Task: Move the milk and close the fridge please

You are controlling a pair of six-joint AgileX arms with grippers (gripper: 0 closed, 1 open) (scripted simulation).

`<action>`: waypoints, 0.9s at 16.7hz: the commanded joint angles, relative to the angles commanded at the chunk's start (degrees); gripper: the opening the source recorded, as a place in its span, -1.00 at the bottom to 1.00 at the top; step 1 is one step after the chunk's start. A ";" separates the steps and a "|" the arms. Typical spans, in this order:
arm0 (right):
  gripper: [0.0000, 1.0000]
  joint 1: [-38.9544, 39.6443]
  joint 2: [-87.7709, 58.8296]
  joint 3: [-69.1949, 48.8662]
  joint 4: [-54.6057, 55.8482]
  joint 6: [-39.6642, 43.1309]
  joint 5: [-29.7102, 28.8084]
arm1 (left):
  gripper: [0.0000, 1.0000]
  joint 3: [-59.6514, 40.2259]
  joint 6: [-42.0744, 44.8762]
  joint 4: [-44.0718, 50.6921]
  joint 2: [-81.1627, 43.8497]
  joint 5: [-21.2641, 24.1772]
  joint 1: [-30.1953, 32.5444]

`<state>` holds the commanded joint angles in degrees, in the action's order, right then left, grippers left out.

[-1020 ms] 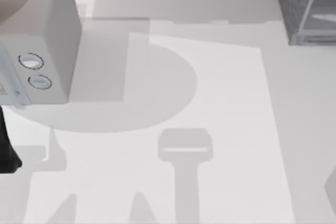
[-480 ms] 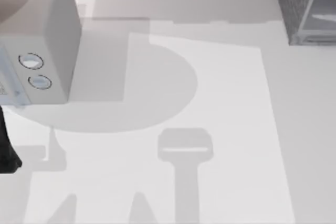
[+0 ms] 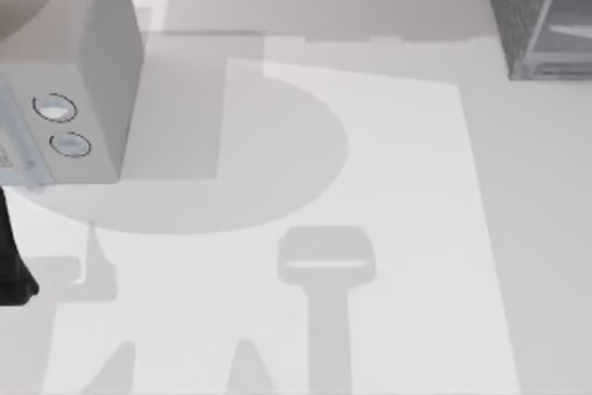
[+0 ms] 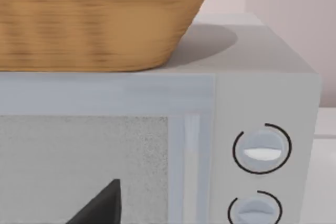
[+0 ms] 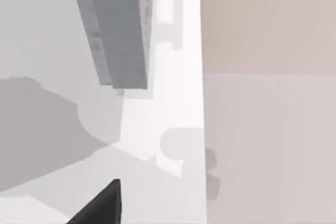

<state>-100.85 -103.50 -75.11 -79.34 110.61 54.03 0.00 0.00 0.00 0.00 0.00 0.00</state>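
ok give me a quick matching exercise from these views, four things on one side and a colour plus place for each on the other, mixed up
Things
1. wicker basket
2. fridge
3. box with two dials
4. table

Colour and place
a. speckled dark grey, at the top view's far right
b. white, lies under both appliances
c. woven tan, sits on top of the box with two dials
d. light grey, at the top view's left

Pairs: 1-c, 2-a, 3-d, 4-b
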 joint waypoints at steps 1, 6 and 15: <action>1.00 1.62 -0.17 0.04 2.15 -2.38 -0.38 | 1.00 0.00 0.00 0.00 0.00 0.00 0.00; 1.00 13.73 -0.91 0.24 18.99 -22.97 -3.46 | 1.00 0.00 0.00 0.00 0.00 0.00 0.00; 1.00 41.15 -1.22 1.05 55.81 -67.76 -10.44 | 1.00 0.00 0.00 0.00 0.00 0.00 0.00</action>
<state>-59.70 -104.72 -74.06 -23.53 42.85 43.59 0.00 0.00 0.00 0.00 0.00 0.00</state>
